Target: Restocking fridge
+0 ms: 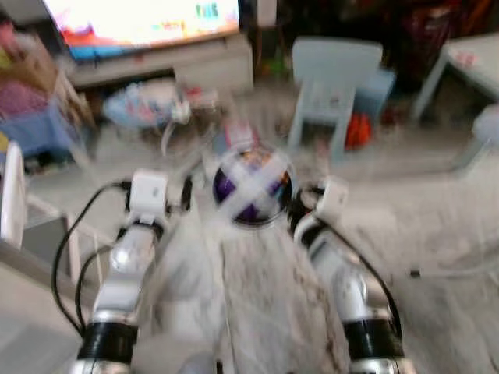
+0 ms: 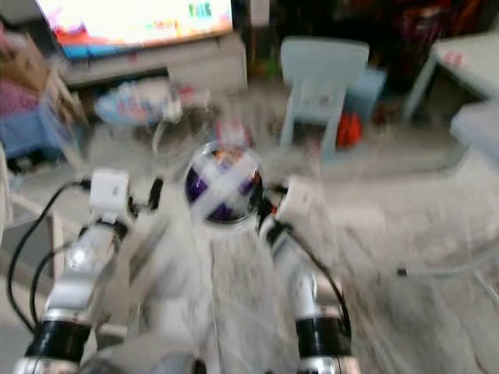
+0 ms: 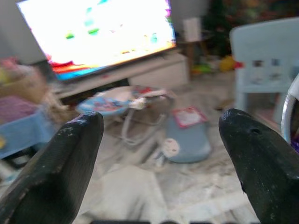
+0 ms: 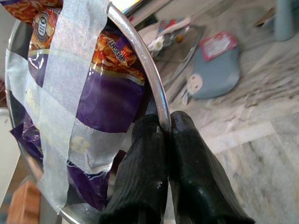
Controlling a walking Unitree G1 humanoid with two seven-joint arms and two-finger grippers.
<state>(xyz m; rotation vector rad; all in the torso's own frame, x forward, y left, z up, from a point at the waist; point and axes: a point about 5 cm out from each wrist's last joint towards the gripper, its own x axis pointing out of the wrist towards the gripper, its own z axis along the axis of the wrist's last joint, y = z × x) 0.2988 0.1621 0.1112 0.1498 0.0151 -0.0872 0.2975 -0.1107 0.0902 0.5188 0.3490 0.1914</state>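
Steel bowl (image 4: 154,88) rim in right hand (image 4: 167,128)

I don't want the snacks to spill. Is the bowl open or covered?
Covered, partly: crossed strips of tape hold the purple snack bag inside the metal bowl, whose rim the right gripper pinches.

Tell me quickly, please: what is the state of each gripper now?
Left gripper: open, holding nothing.
Right gripper: closed on the rim of the metal bowl, which holds a taped purple snack bag.
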